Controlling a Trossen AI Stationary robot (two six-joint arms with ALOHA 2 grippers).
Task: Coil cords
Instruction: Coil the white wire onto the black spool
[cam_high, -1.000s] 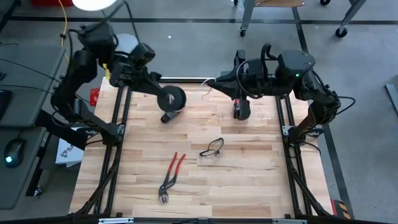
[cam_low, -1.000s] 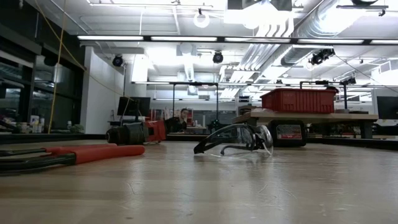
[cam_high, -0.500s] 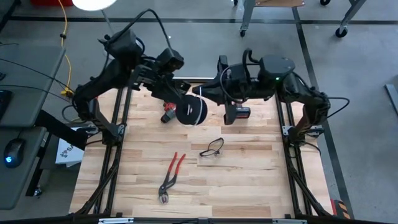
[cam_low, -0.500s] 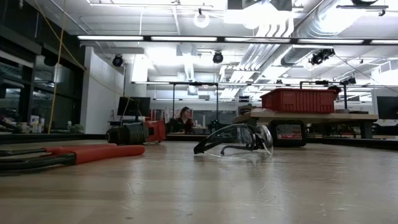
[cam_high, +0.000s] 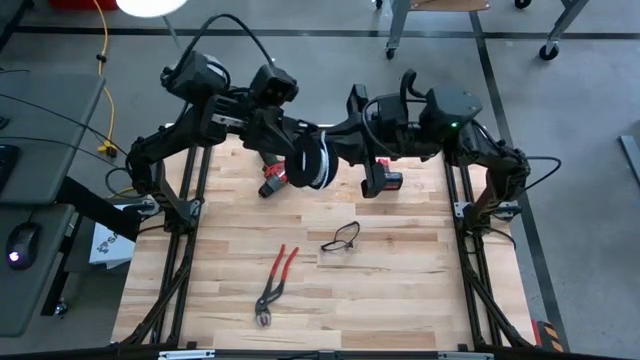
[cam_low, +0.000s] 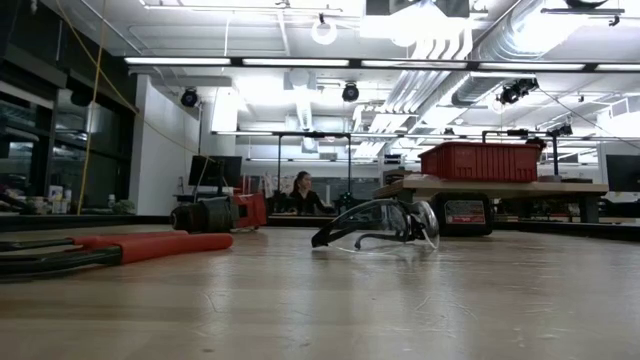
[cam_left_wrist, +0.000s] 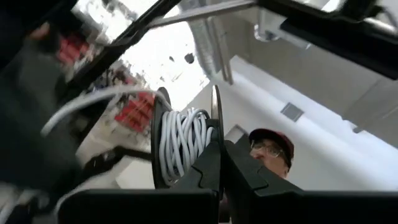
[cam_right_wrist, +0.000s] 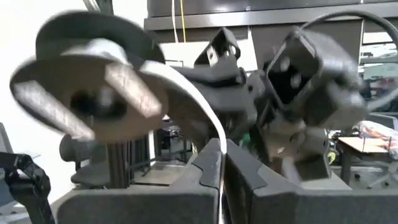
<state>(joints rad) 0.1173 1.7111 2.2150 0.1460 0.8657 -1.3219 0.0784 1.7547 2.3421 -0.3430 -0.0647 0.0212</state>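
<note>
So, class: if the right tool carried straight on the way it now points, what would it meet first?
Probably the left arm, which holds up the black spool. The right tool, shut on the white cord, points past the spool toward that arm, though depth is hard to judge.

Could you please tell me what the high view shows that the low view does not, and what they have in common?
Only the high view shows both arms meeting above the table's far side, the left gripper shut on the black spool and the right gripper shut on the white cord. Only the low view shows the room behind, with a red bin and a seated person. Both show the safety glasses and the red-handled pliers on the table.
</note>
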